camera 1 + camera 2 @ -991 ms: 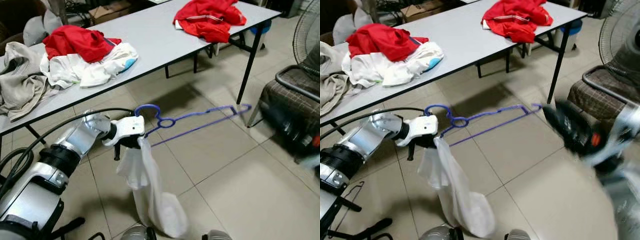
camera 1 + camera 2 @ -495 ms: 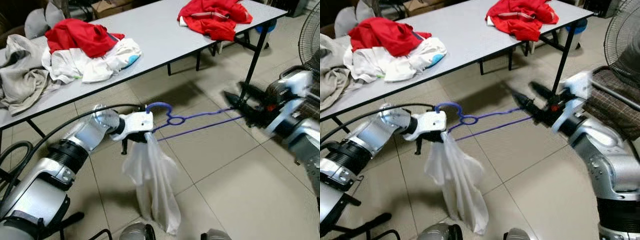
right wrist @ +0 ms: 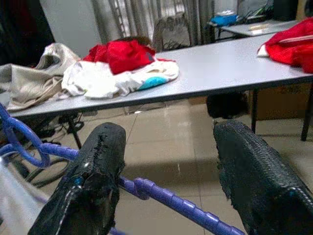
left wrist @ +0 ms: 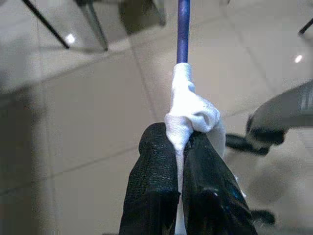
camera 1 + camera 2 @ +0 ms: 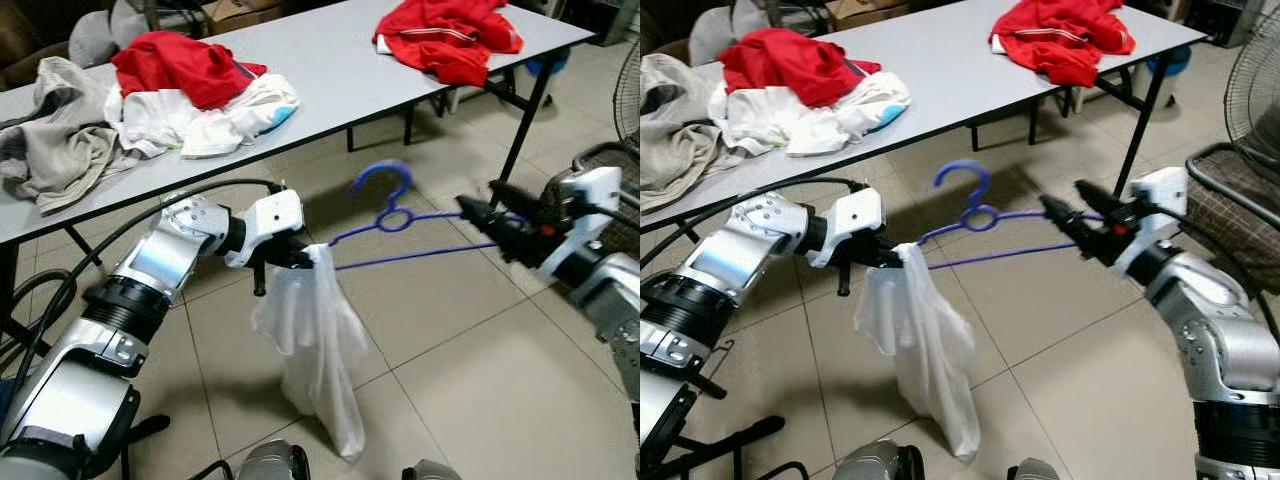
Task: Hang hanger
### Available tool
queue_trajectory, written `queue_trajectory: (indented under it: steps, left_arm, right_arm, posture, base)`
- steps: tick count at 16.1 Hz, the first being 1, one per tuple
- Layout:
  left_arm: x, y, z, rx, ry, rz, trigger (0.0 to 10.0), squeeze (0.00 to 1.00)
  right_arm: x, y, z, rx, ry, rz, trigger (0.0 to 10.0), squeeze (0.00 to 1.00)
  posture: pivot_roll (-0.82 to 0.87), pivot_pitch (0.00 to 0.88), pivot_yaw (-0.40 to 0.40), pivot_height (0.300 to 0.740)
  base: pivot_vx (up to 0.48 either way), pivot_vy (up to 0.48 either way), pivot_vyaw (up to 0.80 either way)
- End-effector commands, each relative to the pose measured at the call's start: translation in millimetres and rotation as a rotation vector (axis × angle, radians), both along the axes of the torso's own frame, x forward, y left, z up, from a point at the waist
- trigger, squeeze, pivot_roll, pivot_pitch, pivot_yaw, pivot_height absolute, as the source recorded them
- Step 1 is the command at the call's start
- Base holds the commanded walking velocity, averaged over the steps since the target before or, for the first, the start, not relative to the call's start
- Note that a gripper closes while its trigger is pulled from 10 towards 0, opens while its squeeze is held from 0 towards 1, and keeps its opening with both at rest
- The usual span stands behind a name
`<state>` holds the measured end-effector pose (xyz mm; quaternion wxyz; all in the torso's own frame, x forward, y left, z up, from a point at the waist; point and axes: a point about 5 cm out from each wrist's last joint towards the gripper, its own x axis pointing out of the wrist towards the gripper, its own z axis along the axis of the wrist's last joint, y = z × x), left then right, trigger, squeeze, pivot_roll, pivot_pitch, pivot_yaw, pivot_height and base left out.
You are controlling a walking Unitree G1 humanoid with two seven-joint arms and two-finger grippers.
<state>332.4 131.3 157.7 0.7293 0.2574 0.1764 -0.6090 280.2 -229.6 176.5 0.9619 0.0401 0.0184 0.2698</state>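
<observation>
The left hand (image 5: 888,258) grips a white garment (image 5: 920,350) on one end of the single blue hanger (image 5: 985,232). The right hand (image 5: 1065,222), fingers spread, straddles the opposite end. The hanger's long axis runs between the two hands, hook upward, in front of the counter (image 5: 940,70).

A blue hanger (image 5: 985,225) spans the space between 2 grippers above the tiled floor (image 5: 1060,330). The left gripper (image 5: 888,258) pinches its near-left end through a white garment (image 5: 920,350) that droops from it (hook pointing up). The right gripper (image 5: 1065,217), fingers spread, sits at the hanger's right end. Beyond, a grey table (image 5: 940,70) carries red, white and beige clothes.
</observation>
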Motion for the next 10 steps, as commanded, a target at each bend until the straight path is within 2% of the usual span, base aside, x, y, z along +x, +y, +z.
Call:
queue_trajectory:
  steps: [1,2,6,8,10]
  left_arm:
    - [-1.6,-9.2,15.1,-0.083,-0.036,-0.050,0.0,0.00]
    - [-6.5,-11.5,15.4,-0.146,-0.001,-0.059,0.0,0.00]
    - [-9.9,-18.2,21.6,-0.257,0.020,-0.054,0.0,0.00]
    - [-11.5,-19.4,22.9,-0.267,0.027,-0.057,0.0,0.00]
    - [-12.2,-17.4,22.0,-0.241,0.011,-0.060,0.0,0.00]
  right_arm:
    - [0.3,9.0,-8.1,0.005,0.031,0.033,10.0,0.00]
    - [2.2,9.1,-7.2,0.015,0.023,0.032,10.0,0.00]
    - [3.2,9.1,-3.6,0.019,0.014,0.039,10.0,0.00]
    - [2.8,7.9,-3.2,0.019,0.011,0.038,10.0,0.00]
    - [0.9,1.8,4.3,0.040,-0.021,0.018,10.0,0.00]
  posture:
    - [-0.13,0.000,0.100,0.740]
    - [-0.13,0.000,0.096,0.740]
    - [-0.13,0.000,0.087,0.740]
    - [-0.13,0.000,0.087,0.740]
    - [-0.14,0.000,0.093,0.740]
  base:
    - [0.000,0.000,0.00]
    - [0.000,0.000,0.00]
    - [0.000,0.000,0.00]
    - [0.000,0.000,0.00]
    - [0.000,0.000,0.00]
